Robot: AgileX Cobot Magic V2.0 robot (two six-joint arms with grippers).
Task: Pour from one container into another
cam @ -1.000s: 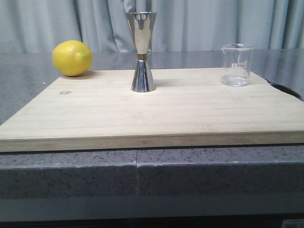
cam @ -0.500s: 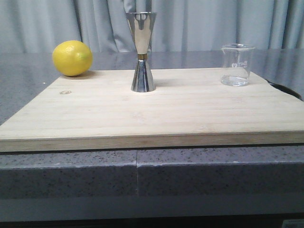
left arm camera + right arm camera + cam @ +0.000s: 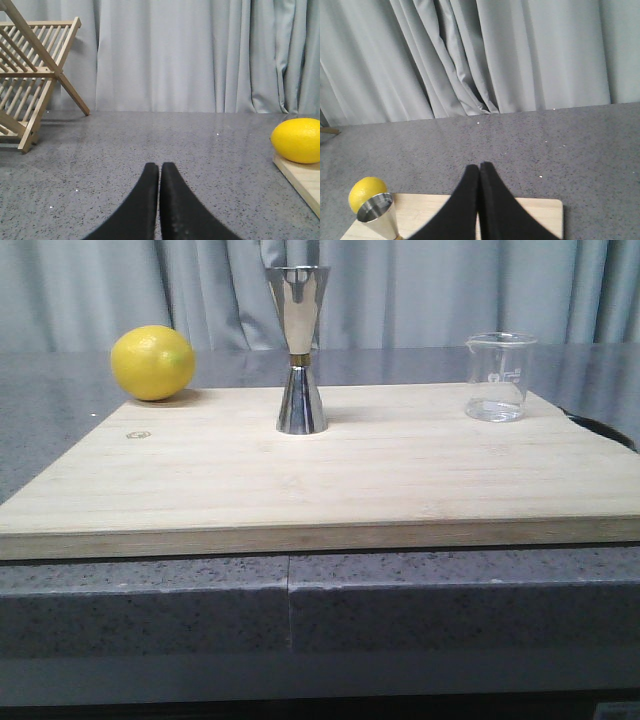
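A small clear glass beaker [image 3: 498, 376] stands upright at the far right of the wooden board [image 3: 330, 475], with a little clear liquid in its bottom. The tall steel hourglass jigger [image 3: 299, 348] stands upright near the board's far middle; its rim also shows in the right wrist view, jigger [image 3: 376, 214]. My left gripper [image 3: 160, 167] is shut and empty, low over the grey counter left of the board. Also shut and empty, my right gripper [image 3: 479, 167] hangs above the board's near side. Neither gripper shows in the front view. The beaker is hidden from both wrist views.
A yellow lemon [image 3: 152, 362] rests at the board's far left corner, lemon [image 3: 298, 140], lemon [image 3: 366, 194]. A wooden dish rack [image 3: 31, 82] stands on the counter further left. Grey curtains hang behind. A dark curved object [image 3: 605, 431] lies right of the board.
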